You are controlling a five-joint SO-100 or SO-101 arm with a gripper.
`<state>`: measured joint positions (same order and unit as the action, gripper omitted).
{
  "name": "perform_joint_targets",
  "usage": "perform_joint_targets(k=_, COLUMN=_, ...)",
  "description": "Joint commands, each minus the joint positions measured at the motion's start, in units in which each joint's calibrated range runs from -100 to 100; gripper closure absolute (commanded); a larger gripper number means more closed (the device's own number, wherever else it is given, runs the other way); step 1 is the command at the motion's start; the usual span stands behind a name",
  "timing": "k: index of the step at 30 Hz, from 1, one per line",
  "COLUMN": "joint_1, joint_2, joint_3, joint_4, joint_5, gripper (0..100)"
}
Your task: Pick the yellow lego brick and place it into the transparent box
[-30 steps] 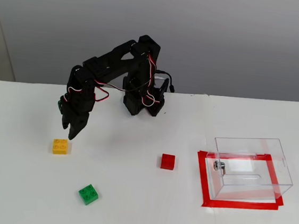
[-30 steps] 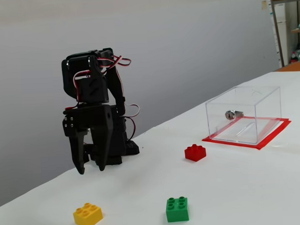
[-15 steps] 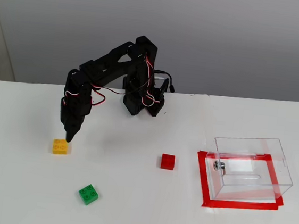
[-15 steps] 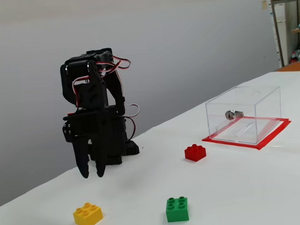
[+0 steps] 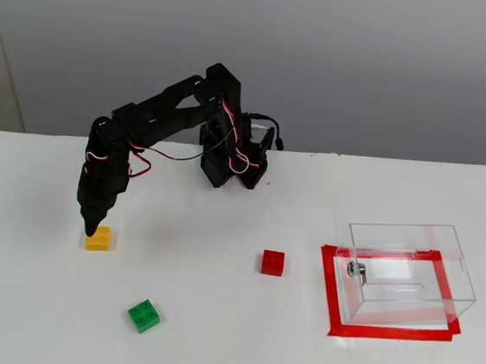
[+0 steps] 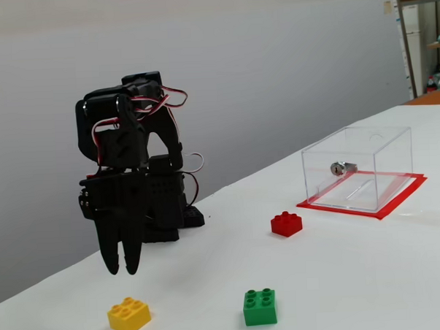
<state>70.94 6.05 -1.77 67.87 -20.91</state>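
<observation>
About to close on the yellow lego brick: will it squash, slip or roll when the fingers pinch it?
The yellow lego brick looks like hard moulded plastic, so it should stay rigid. Its flat sides and base make rolling unlikely; it sits squarely on the table. The glossy faces might slip if the gripper, hovering just above, pinches off-centre. It is probably light, being so small.

White table [image 5: 211,318], grey wall [image 5: 368,65], shelving [image 6: 422,32] behind.

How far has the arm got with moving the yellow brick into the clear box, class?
Done: the gripper hangs just above the yellow lego brick, its jaws nearly together. In hand: nothing; in a fixed view the brick sits on the table, clear of the tips. Left: lowering, grasping, carrying it past the red brick and dropping it into the empty transparent box.
</observation>
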Motion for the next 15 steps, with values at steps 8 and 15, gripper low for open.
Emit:
perform_joint_targets(k=8, joint_1=1.78, joint_2=4.09, joint_3=-6.55, joint_4=0.02, joint_5=0.50, gripper=83)
perform_joint_targets(k=15, joint_1=2.96, joint_2=5.28, joint_3=-6.46, joint_4=0.02, joint_5=2.54, gripper=77)
